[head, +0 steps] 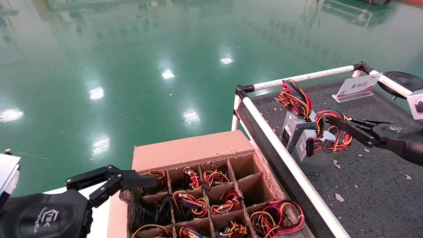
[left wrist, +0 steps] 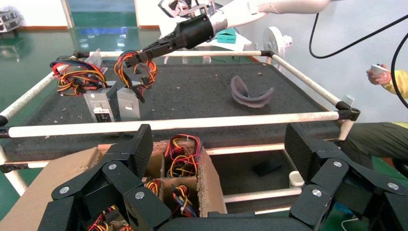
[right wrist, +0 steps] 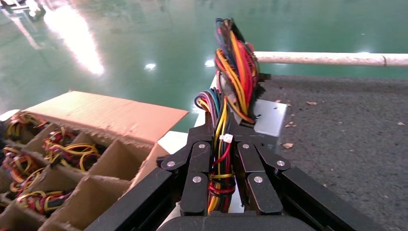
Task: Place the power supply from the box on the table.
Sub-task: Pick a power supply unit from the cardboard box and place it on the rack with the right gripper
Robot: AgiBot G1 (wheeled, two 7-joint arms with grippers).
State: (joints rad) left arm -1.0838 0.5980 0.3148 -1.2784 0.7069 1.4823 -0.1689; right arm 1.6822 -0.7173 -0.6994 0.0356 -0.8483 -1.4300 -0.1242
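Observation:
The power supply [head: 314,155], a plain silver-grey block, stands on the table [head: 380,185] just inside the near rail. My right gripper [head: 330,121] is shut on its looped red, yellow and orange wire bundle [right wrist: 219,159] above the block [right wrist: 269,118]. The left wrist view shows the same grip [left wrist: 139,55] over the block [left wrist: 127,103]. The brown box [head: 198,185] with divider cells full of wire bundles sits beside the table. My left gripper [head: 145,181] hangs open over the box's far left corner, its fingers [left wrist: 139,149] wide apart and holding nothing.
A like grey unit with a vent grille [head: 292,130] stands right behind the power supply. White pipe rails [head: 281,145] frame the table, with a small white sign [head: 357,87] at the back. A dark curved object [left wrist: 250,91] lies mid-table. A person [left wrist: 385,74] holds a remote beyond the table.

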